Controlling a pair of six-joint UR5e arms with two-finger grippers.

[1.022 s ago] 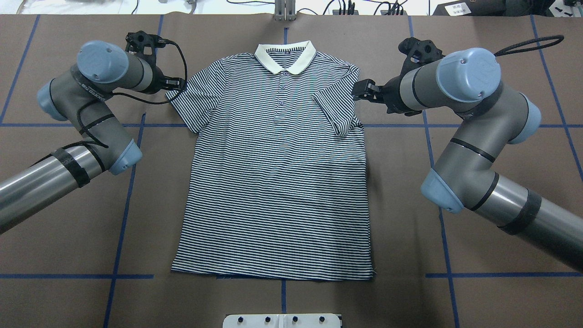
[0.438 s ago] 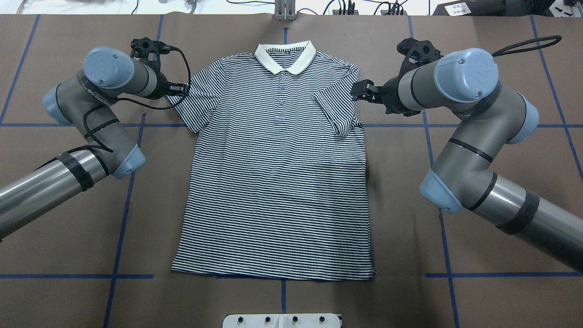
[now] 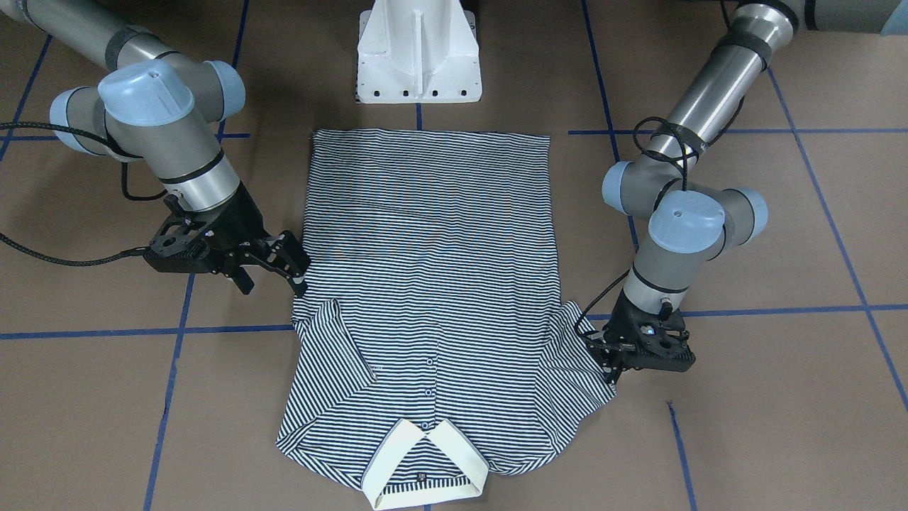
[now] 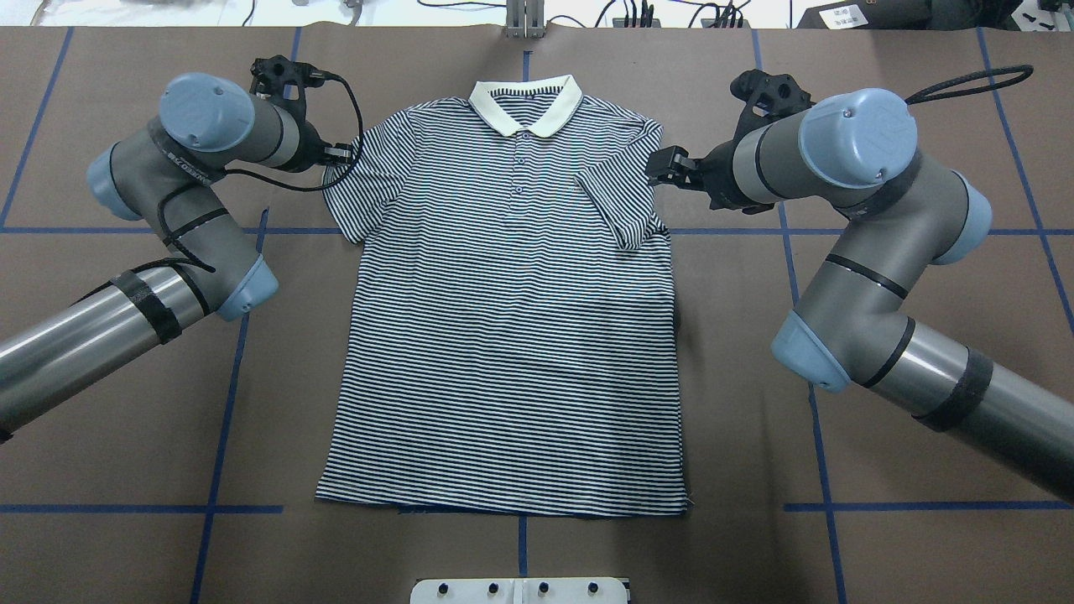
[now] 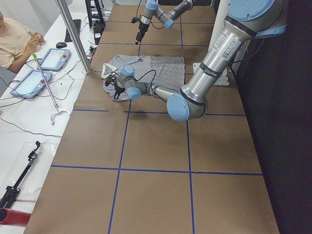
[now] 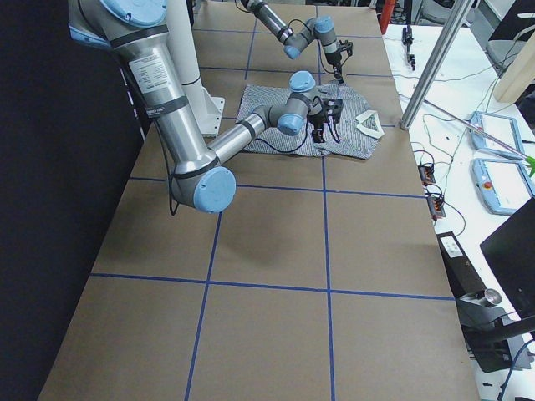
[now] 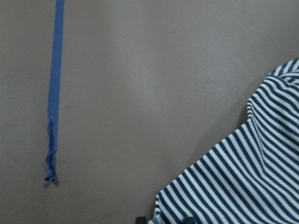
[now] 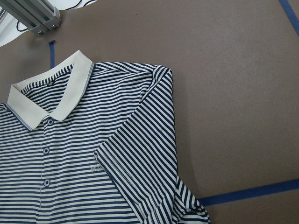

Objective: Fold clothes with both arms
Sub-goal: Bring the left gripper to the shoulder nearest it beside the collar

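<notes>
Bench (image 4: pixel 126 453): a brown sheet gridded with blue tape. It carries the shirt at its middle, within reach of both arms.
Right arm (image 4: pixel 881 252): bends in from the shirt's right side, with its wrist level with the shoulder seam.
Left arm (image 4: pixel 84 335): mirrors it on the other side, so each arm serves its own sleeve.
Polo shirt (image 4: pixel 512 335): lies flat with buttons up, hem toward the robot's base and collar away. It seems to be spread this way so the sleeves can turn in first.
Right sleeve (image 4: pixel 621 201): lies folded inward over the chest, so that side's fold looks done.
Left sleeve (image 4: pixel 357 193): is spread outward, with its outer hem at the claw.
Right claw (image 3: pixel 298 270): its fingers stand apart and empty, just beside the folded sleeve.
Left claw (image 3: pixel 608 367): is narrowed onto the left sleeve's hem, apparently pinching it to carry it inward.
Collar (image 4: pixel 526 105): is cream, lies flat and is untouched.
Logo (image 8: pixel 96 168): is mostly tucked under the folded sleeve, and its letters are unreadable.
Hidden: overhead, the wrist and cable cover the left claw's fingers. Its own camera shows only two dark tips at the frame's bottom edge, so I cannot tell how firm the grip is.
</notes>
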